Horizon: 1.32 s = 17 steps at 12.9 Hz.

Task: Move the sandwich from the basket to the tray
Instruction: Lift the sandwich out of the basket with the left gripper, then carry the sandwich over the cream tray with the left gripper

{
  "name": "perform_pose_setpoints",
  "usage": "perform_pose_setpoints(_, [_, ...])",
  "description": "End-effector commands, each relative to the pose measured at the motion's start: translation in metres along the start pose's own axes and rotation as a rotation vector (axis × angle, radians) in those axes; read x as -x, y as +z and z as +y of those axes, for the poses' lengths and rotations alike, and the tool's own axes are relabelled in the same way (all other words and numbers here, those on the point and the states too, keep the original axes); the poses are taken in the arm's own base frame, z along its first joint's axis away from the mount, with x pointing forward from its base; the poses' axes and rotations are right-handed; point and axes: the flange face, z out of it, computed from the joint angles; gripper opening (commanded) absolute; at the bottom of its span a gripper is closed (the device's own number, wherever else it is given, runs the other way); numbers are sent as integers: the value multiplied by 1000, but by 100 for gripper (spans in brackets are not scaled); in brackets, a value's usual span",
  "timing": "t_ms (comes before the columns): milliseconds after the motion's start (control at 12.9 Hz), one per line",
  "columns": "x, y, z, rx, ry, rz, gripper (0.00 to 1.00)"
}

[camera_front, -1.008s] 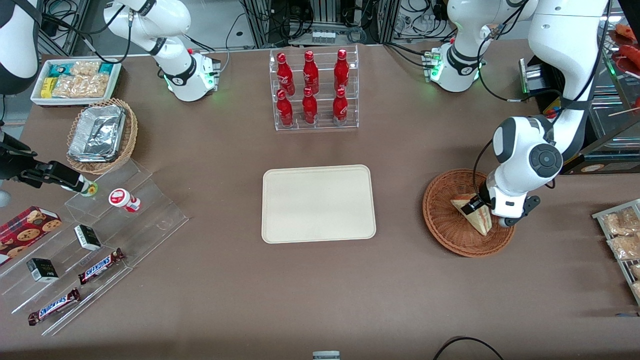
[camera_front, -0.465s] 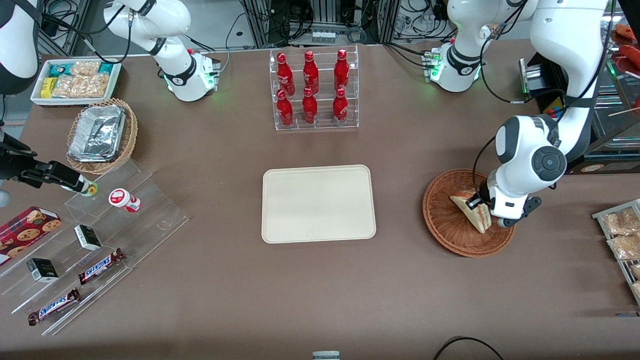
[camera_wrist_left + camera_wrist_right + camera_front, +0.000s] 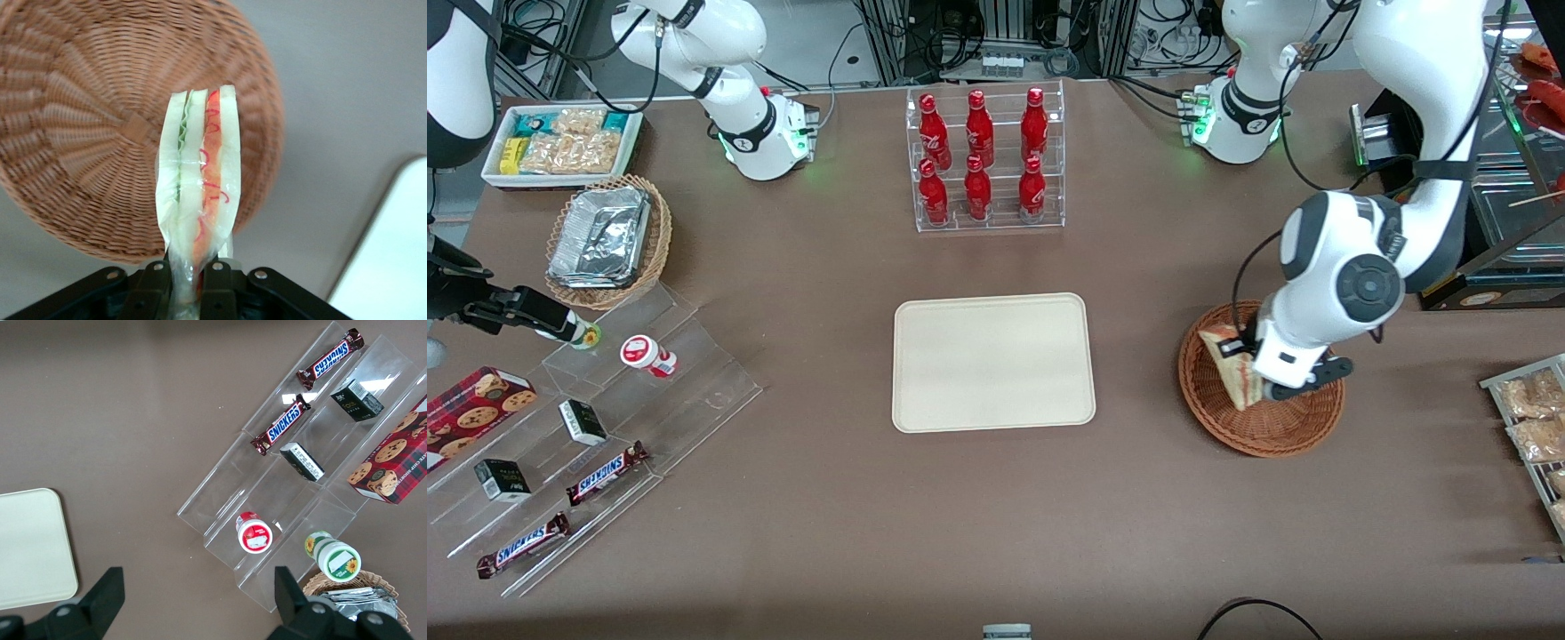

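The gripper pinches the wrapped sandwich upright, lifted above the wicker basket; the tray sits well apart.

sandwich: wrapped triangular wedge, white bread, green and red filling, pinched edge-on between gripper jaws, lifted clear above wicker basket. Basket sits below jaws. Cream tray flat, well apart from jaws, nothing on it.
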Motion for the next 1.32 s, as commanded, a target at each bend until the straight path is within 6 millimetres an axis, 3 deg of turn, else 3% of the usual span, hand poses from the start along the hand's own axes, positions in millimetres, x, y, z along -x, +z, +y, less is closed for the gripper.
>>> perform_pose_setpoints(0, [23, -6, 57, -5, 103, 6, 0])
perform_pose_setpoints(310, [53, 12, 151, -21, 141, 21, 0])
perform_pose_setpoints(620, [87, 39, 229, -14, 138, 23, 0])
perform_pose_setpoints(930, [115, 59, 288, 2, 126, 34, 0])
perform_pose_setpoints(1240, [138, 70, 324, 12, 117, 38, 0])
